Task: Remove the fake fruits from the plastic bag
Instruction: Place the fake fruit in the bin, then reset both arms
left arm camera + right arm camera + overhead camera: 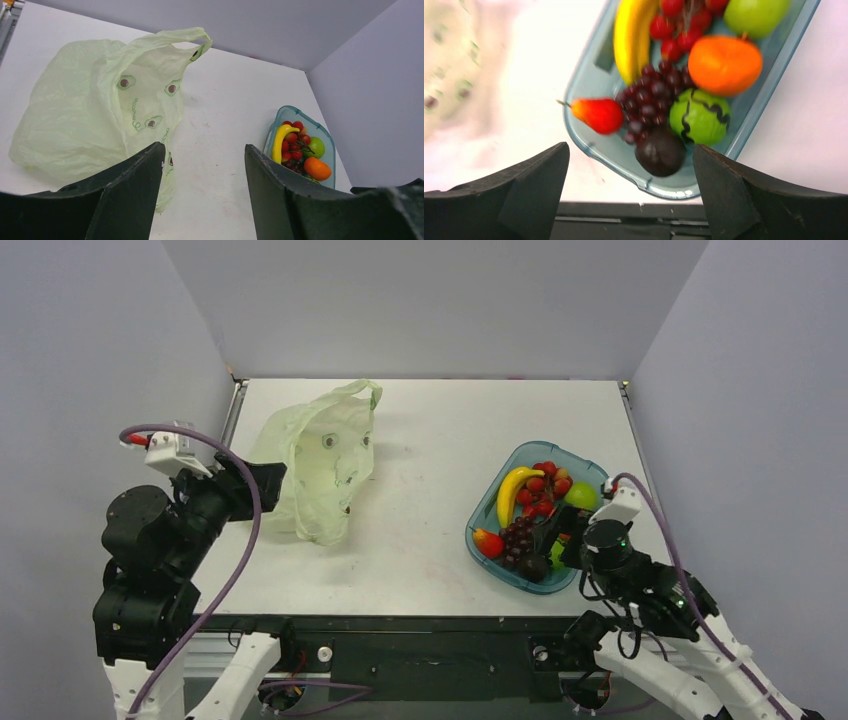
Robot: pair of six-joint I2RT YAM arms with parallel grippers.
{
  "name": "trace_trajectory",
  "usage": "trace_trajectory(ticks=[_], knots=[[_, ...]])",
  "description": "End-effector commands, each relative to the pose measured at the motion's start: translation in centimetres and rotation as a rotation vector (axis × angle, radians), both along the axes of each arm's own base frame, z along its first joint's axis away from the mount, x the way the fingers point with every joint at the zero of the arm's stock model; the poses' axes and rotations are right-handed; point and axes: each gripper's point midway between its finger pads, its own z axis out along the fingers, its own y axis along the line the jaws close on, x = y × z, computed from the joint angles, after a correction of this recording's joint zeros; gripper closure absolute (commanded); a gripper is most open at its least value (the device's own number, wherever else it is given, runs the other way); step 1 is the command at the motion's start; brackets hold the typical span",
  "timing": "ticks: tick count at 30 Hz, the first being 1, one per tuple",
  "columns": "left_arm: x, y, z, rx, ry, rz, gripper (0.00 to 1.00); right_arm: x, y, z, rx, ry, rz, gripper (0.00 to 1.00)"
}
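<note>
A blue tray (590, 468) on the white table (430, 430) holds the toy fruit. The yellow banana (512, 495) curves along the tray's left side. The orange fruit (725, 64) sits toward the tray's right wall. The red fruit (599, 115), yellow-orange at its stem end, lies inside the tray's near-left corner.

Around them in the tray are a dark purple grape bunch (646, 97), a cluster of small red berries (543, 485), a green apple (581, 495) at the far-right side, a striped green melon (699, 116) and a dark round fruit (660, 151) against the near wall.

The right gripper (630, 147) hangs over the tray's near-right edge. Its fingers are spread wide, with nothing between them.

Well to the left of the tray, the pale-green plastic bag (315, 465) lies slumped and crinkled, one loop handle raised on its far side. Whether anything is inside it cannot be told.

The left gripper (204, 160) hovers on the side of the bag away from the tray. Its jaws are parted and empty, and its fingers are high above the table.
</note>
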Motion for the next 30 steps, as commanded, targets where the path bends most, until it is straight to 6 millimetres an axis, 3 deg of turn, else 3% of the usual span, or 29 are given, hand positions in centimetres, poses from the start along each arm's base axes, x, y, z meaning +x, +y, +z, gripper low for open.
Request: trace_trajectory(ticks=[1,6,12,21,26,30], knots=[[-1.6,0.3,3.8,-0.024,-0.139,0.009,0.39,1.6,-3.4,8.6,-0.030,-0.264,-0.097,0.09],[-3.2,0.3,6.6,-0.047,-0.266,-0.002,0.26,0.8,-7.1,15.7,-0.052,-0.455,-0.177,0.02],[-6.0,0.0,10.7,-0.088,-0.467,-0.038,0.20,-0.8,-10.4,20.6,-0.070,-0.589,-0.240,0.00],[-10.2,0.0,15.1,-0.109,-0.720,-0.069,0.17,-3.2,-13.6,24.0,-0.041,-0.693,-0.298,0.00],[-11.2,0.5,15.8,-0.102,-0.756,-0.047,0.17,-4.2,-14.4,25.0,0.002,-0.740,-0.310,0.00],[-10.9,0.6,15.1,-0.096,-0.729,-0.041,0.16,-4.2,-14.2,24.8,0.018,-0.764,-0.304,0.00]])
